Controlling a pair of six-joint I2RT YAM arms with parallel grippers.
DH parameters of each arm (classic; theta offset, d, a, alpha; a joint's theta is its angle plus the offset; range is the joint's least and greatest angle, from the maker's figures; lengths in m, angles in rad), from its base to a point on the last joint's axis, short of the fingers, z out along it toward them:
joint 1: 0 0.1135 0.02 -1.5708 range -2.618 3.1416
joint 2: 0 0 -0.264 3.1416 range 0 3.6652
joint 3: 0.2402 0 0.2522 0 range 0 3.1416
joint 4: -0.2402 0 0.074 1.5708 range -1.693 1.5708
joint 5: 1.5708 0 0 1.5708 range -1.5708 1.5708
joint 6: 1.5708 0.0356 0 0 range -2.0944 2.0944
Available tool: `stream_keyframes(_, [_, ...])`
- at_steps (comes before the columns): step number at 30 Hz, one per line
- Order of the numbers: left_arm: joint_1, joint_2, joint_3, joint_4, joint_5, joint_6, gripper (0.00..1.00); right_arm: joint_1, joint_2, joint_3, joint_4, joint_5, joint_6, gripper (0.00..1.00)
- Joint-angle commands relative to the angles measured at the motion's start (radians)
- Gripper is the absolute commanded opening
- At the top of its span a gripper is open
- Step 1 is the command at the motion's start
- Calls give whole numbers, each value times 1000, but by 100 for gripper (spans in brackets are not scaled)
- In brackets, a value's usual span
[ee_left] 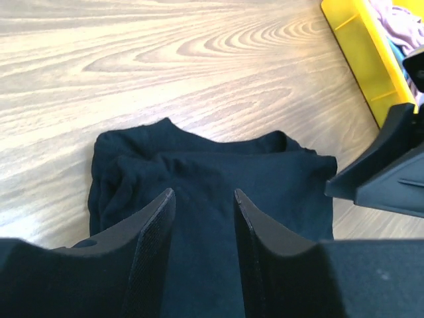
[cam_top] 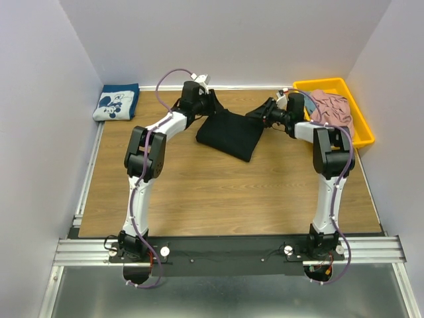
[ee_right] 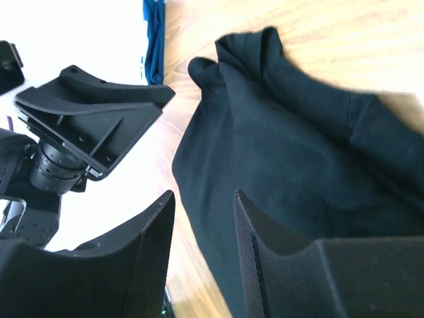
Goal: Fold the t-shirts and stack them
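The black t-shirt [cam_top: 228, 132] lies partly folded and crumpled on the wooden table at the back centre. My left gripper [cam_top: 212, 106] is at its left back corner, and my right gripper [cam_top: 262, 112] is at its right back corner. In the left wrist view the left gripper [ee_left: 202, 193] stands open just over the black t-shirt [ee_left: 212, 165], with nothing between its fingers. In the right wrist view the right gripper [ee_right: 202, 193] is open above the edge of the black t-shirt [ee_right: 285, 146]. A folded navy t-shirt [cam_top: 116, 103] with a white mouse print lies at the back left. A pink t-shirt [cam_top: 331, 106] sits in the bin.
The yellow bin [cam_top: 328, 83] stands at the back right corner, close to the right arm. White walls enclose the table on three sides. Bare wood stretches from the black shirt toward the arm bases.
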Motion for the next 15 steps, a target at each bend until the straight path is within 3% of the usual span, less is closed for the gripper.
stream_keyframes(1, [6, 41, 17, 34, 7, -1, 48, -2, 74, 14, 153, -22, 49, 48])
stream_keyframes(4, [17, 109, 58, 31, 2, -15, 48, -21, 127, 52, 157, 2, 51, 48])
stream_keyframes(5, [27, 195, 127, 19, 16, -37, 48, -51, 218, 109, 156, 10, 69, 48])
stream_keyframes(15, [72, 244, 164, 31, 78, -173, 49, -90, 282, 143, 153, 33, 71, 48])
